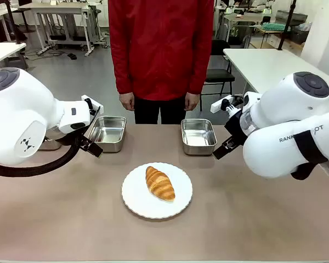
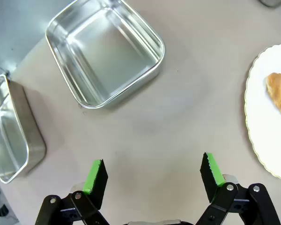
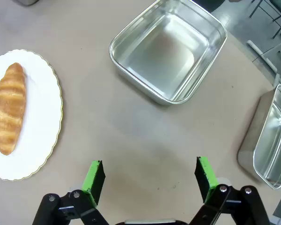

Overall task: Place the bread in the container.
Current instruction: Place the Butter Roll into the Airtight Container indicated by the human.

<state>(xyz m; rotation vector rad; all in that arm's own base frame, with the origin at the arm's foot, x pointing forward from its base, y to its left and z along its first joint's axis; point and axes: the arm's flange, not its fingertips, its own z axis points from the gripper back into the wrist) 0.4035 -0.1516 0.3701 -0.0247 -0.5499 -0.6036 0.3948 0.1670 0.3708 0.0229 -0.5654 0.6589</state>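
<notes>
Bread [image 1: 160, 183] sits on the plate [image 1: 134, 198], left gripper [image 2: 153, 168] and right gripper [image 3: 150, 169] parked either side, fingers wide apart, presumably ready to grab.

Your tan table [image 1: 263, 219] bears a white plate [image 1: 134, 205] at its middle; beyond it sit the left tray [image 1: 107, 133] and right tray [image 1: 198, 136], well apart.

I see the bread [image 1: 160, 183] lying on a white plate [image 1: 136, 204], mid-table [image 1: 247, 219]. Two steel trays at the far edge, well apart: left container [image 1: 107, 133] and right container [image 1: 198, 136]. A person in red [image 1: 160, 49] stands behind them. Left arm [image 1: 22, 118] and right arm [image 1: 290, 131] sit at the sides.
</notes>
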